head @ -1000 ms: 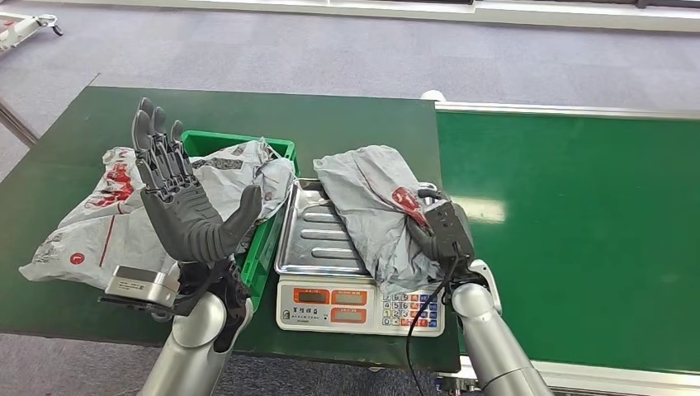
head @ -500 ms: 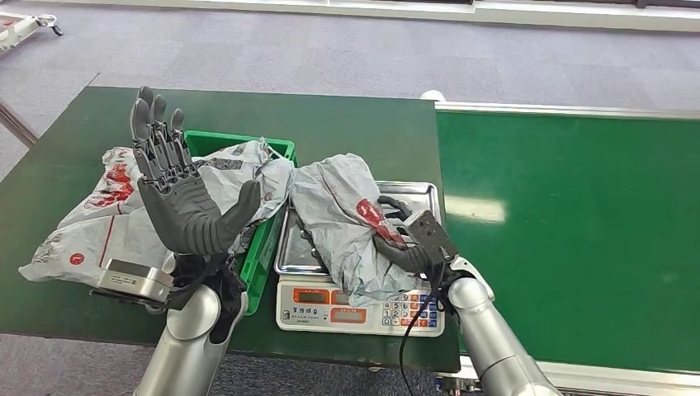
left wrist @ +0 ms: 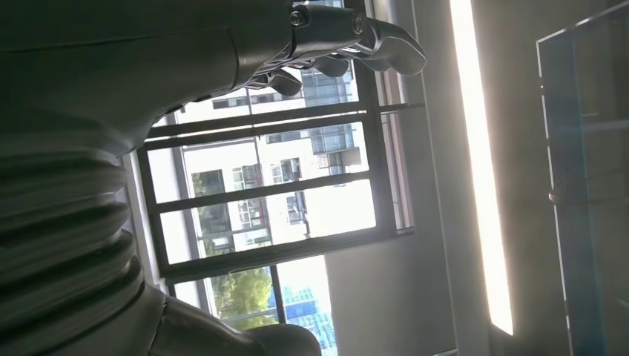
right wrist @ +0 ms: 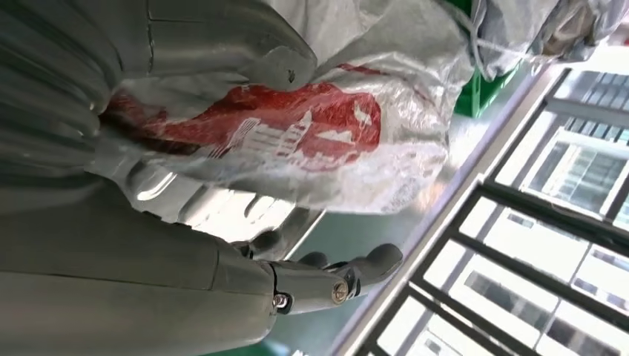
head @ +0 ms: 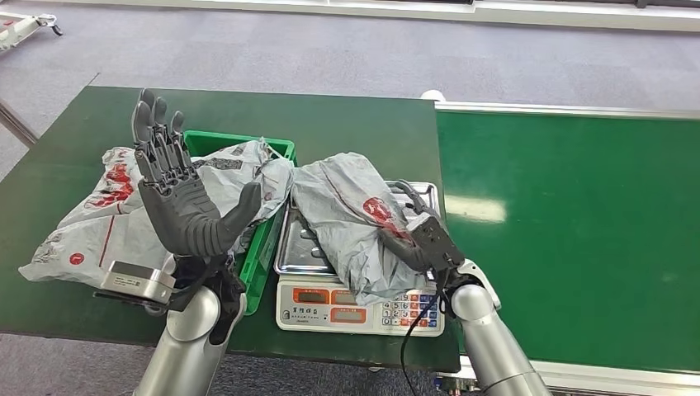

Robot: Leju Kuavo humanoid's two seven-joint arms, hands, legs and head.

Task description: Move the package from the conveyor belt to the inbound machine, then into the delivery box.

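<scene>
The grey plastic package (head: 351, 216) with a red print lies crumpled on the steel tray (head: 297, 252) of the scale (head: 330, 307), hanging over the keypad. My right hand (head: 423, 235) rests against the package's right side, its fingers (head: 409, 195) spread and rising behind the bag. In the right wrist view the package (right wrist: 297, 141) presses against the thumb while the fingers (right wrist: 334, 282) stretch clear of it over the tray. My left hand (head: 183, 194) is raised above the table, palm open and holding nothing, its fingers (left wrist: 363, 33) seen against a window.
A green box (head: 272, 235) left of the scale holds another grey package (head: 239, 169). A third grey bag (head: 95, 223) lies on the dark green table (head: 347, 124). The green conveyor belt (head: 569, 239) runs on the right.
My right hand has pushed the package left onto the tray and turned, its fingers spreading away from the bag. The left hand has barely moved.
</scene>
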